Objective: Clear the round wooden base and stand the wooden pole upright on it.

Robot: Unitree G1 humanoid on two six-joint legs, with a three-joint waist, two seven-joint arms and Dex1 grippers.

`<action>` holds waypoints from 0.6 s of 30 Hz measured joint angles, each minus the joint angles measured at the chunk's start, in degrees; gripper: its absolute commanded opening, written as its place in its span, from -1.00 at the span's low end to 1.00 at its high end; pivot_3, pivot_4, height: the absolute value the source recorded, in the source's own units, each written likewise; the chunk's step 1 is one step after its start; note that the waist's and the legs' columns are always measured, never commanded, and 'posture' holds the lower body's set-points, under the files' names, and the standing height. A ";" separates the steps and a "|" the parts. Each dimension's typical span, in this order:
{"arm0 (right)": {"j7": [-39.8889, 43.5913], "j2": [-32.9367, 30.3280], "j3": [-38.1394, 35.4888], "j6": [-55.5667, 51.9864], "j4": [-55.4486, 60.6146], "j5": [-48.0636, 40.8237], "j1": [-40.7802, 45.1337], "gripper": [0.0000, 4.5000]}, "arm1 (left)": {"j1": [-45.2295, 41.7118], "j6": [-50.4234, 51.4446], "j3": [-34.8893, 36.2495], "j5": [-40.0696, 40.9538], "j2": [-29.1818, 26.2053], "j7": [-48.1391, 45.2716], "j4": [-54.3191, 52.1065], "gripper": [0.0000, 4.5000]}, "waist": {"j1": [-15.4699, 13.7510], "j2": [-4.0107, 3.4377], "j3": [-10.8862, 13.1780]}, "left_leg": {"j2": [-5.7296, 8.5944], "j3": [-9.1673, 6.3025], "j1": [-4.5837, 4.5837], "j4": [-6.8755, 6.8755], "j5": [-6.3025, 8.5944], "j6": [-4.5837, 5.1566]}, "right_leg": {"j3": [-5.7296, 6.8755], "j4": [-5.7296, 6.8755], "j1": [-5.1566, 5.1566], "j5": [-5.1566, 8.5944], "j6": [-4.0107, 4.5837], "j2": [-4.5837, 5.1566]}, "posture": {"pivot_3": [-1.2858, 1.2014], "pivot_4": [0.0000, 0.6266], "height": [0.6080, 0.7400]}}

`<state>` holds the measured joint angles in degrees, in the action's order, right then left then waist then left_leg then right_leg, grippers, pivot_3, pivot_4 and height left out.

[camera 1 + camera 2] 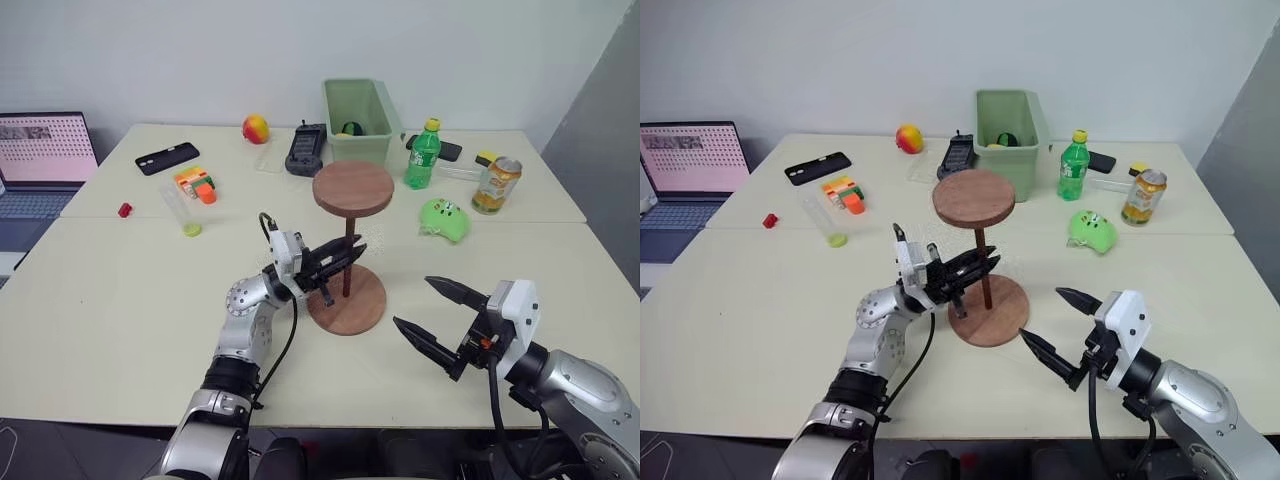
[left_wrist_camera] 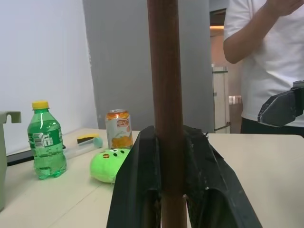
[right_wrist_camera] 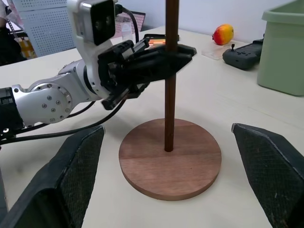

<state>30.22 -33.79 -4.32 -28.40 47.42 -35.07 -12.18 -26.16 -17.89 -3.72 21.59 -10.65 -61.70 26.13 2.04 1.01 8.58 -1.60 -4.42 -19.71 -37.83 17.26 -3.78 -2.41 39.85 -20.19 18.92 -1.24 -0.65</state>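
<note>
The round wooden base (image 1: 368, 306) lies flat on the table in front of me. The wooden pole (image 1: 348, 232) stands upright on its centre, its round disc (image 1: 352, 188) on top. My left gripper (image 1: 350, 255) reaches in from the left and is shut on the pole about halfway up. In the left wrist view the pole (image 2: 164, 71) runs straight up between the two fingers, which press against it. My right gripper (image 1: 414, 302) hovers open to the right of the base, apart from it, with nothing between its fingers. In the right wrist view the base (image 3: 190, 166) carries nothing but the pole.
Behind the base are a green bin (image 1: 358, 120), a green bottle (image 1: 423, 155), a drink can (image 1: 496, 185) and a green toy (image 1: 446, 218). A black phone (image 1: 167, 157), an orange toy (image 1: 196, 184) and a laptop (image 1: 45, 150) sit far left. A person in white (image 2: 266, 61) stands beyond the table.
</note>
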 measured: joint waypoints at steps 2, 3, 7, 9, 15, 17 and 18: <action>0.34 -0.19 0.03 0.00 -0.17 0.00 0.35 1.00 | 1.82 1.76 -0.02 -0.51 -0.48 0.64 0.81 -0.11 | -0.08 0.07 0.24 | -0.01 -0.03 -0.27 -0.04 0.00 -0.01 | 0.05 0.01 -0.40 -0.03 0.05 0.00 | 0.03 -0.52 1.00; 0.56 -0.32 0.04 0.00 -0.41 0.00 0.86 1.00 | 1.93 2.67 -0.12 -0.51 -0.45 1.00 0.78 -0.04 | -0.26 0.12 0.32 | -0.01 -0.04 -0.46 -0.06 -0.01 -0.01 | 0.07 0.01 -0.56 -0.16 0.26 0.01 | 0.03 -0.52 1.00; 1.61 -0.71 0.04 0.00 -1.16 -0.02 2.18 1.00 | 1.85 7.90 -0.20 0.04 -1.86 2.01 -4.61 0.31 | -0.53 0.13 0.32 | 0.01 -0.09 -1.16 -0.12 -0.01 -0.02 | 0.16 0.04 -1.19 -0.19 0.29 0.12 | 0.03 -0.52 1.00; 2.23 -0.79 0.07 0.00 -1.58 -0.04 2.26 1.00 | 2.06 11.29 -0.12 0.88 -3.77 2.11 -8.01 0.49 | -0.51 0.11 0.34 | 0.02 -0.09 -1.16 -0.06 0.00 -0.01 | 0.16 0.01 -1.21 -0.18 0.29 0.14 | 0.03 -0.52 1.00; 4.78 -2.46 0.01 -0.18 -2.98 -1.34 4.53 1.00 | 3.09 28.31 0.33 6.89 -15.81 -2.29 -21.28 0.99 | -0.25 -0.03 0.65 | 0.01 -0.12 -1.11 -0.04 0.00 0.00 | 0.19 0.06 -1.20 -0.18 0.29 0.13 | 0.03 -0.52 1.00; 6.96 -4.59 -1.24 -0.40 -3.94 -2.51 4.91 1.00 | 2.47 34.73 0.65 9.21 -22.13 -5.72 -23.92 0.99 | -0.24 -0.02 0.82 | 0.02 -0.10 -1.12 -0.04 0.00 0.00 | 0.18 0.05 -1.20 -0.18 0.29 0.13 | 0.03 -0.52 1.00; 7.67 -5.52 -1.87 -0.58 -4.38 -2.85 5.07 1.00 | 1.99 36.50 0.84 9.81 -24.50 -7.10 -24.34 0.99 | -0.25 -0.03 0.90 | 0.03 -0.11 -1.12 -0.05 0.00 0.00 | 0.20 0.04 -1.20 -0.18 0.29 0.13 | 0.03 -0.52 1.00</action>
<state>37.89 -39.31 -6.19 -28.98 43.04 -37.91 -7.11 -24.17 18.61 -2.88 31.40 -35.14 -68.80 1.79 1.79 0.98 9.48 -1.57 -4.53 -20.84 -37.88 17.26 -3.78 -2.21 39.88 -21.39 18.75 -0.95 -0.53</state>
